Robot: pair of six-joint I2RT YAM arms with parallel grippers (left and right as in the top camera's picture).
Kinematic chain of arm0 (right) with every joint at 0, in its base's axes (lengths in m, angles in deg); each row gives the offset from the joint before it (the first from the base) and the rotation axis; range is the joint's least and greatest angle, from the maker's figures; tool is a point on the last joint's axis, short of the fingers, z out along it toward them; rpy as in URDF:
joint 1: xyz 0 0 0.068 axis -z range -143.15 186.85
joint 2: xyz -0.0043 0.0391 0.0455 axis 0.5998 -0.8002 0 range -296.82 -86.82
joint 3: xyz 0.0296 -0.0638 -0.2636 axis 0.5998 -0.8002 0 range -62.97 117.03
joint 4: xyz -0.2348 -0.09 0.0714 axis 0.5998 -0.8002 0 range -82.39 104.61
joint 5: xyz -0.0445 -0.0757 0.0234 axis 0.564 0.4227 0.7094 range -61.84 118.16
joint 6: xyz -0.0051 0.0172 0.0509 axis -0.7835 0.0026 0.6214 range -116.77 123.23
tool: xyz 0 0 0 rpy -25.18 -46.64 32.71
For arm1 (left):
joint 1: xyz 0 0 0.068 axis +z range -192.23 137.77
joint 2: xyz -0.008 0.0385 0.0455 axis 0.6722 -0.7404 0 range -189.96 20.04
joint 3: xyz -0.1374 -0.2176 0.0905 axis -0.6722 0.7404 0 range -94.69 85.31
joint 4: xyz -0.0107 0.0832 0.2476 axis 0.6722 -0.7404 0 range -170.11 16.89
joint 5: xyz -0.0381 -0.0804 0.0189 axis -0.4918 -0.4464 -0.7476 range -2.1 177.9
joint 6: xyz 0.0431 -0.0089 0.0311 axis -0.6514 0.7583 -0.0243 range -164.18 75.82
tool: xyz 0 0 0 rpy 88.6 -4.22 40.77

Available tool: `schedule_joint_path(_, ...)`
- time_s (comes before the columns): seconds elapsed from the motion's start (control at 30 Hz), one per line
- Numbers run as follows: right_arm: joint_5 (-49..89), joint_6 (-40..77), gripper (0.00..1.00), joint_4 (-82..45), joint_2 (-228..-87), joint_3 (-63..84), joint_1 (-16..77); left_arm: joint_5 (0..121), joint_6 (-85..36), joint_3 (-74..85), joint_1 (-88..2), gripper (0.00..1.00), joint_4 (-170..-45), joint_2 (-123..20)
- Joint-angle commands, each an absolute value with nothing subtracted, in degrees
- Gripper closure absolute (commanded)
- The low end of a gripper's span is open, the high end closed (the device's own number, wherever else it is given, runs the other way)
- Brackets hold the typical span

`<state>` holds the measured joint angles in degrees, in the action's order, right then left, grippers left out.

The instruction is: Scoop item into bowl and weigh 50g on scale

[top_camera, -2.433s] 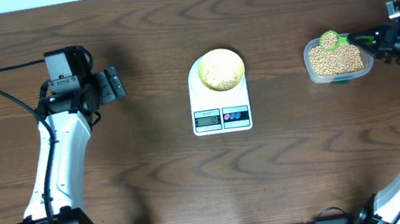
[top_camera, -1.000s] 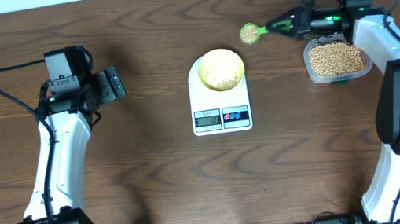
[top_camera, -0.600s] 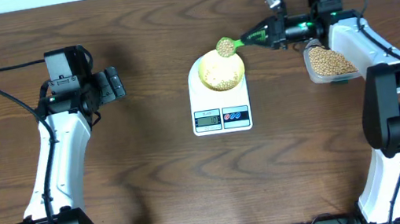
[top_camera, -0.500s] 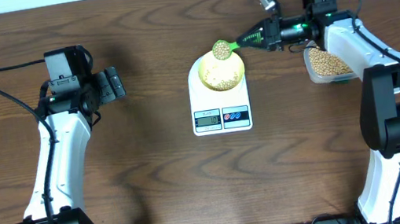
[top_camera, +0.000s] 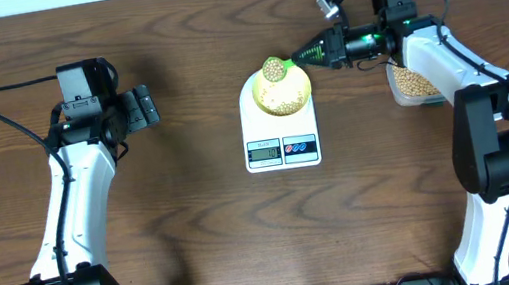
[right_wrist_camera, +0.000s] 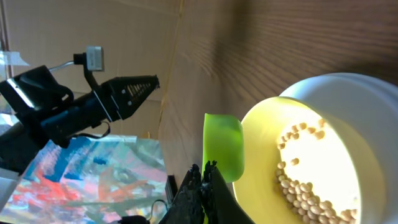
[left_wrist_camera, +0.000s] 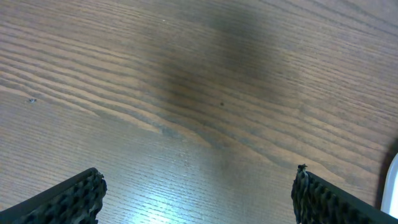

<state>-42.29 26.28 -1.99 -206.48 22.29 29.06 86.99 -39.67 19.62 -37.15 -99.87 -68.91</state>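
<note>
The pale yellow bowl (top_camera: 279,91) stands on the white scale (top_camera: 280,139) and holds tan beans (right_wrist_camera: 305,183). My right gripper (top_camera: 320,53) is shut on the handle of a green scoop (top_camera: 275,69), which is full of beans and held over the bowl's far rim. In the right wrist view the scoop (right_wrist_camera: 223,146) stands edge-on beside the bowl (right_wrist_camera: 264,149), with my gripper (right_wrist_camera: 204,171) below it. My left gripper (top_camera: 142,108) is open and empty over bare wood at the far left, its fingertips apart in the left wrist view (left_wrist_camera: 199,196).
A clear plastic container (top_camera: 409,82) of beans stands to the right of the scale, partly under my right arm. The scale's display (top_camera: 264,151) and coloured buttons (top_camera: 300,146) face the front edge. The left arm's cable (top_camera: 2,109) loops above the table.
My right gripper has carried the loaded scoop leftward from the container to above the bowl's far rim. The left arm has not moved.
</note>
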Motion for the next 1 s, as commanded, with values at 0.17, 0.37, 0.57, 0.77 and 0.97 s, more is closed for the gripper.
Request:
schedule_joint_path(0.17, -41.4, 25.9, 0.99, -1.9, -205.8, 22.1, 28.0, 88.0, -39.1, 19.6, -37.2, 0.02, -100.0, -69.7)
schedule_joint_path(0.37, -37.0, 25.8, 0.99, -1.9, -203.5, 22.1, 28.0, 88.0, -39.1, 19.6, -37.2, 0.02, -100.0, -69.7)
schedule_joint_path(0.57, -34.2, 20.9, 0.99, -5.1, -202.6, 22.1, 27.2, 88.0, -39.1, 19.6, -37.2, 0.02, -100.0, -69.7)
schedule_joint_path(0.77, -31.0, 16.1, 0.99, -8.3, -202.4, 22.1, 26.0, 88.0, -39.1, 19.6, -37.2, 0.02, -100.0, -69.7)
schedule_joint_path(0.97, -27.4, 15.1, 0.99, -9.0, -199.6, 22.1, 25.4, 88.0, -39.1, 19.6, -37.2, 0.02, -100.0, -69.7)
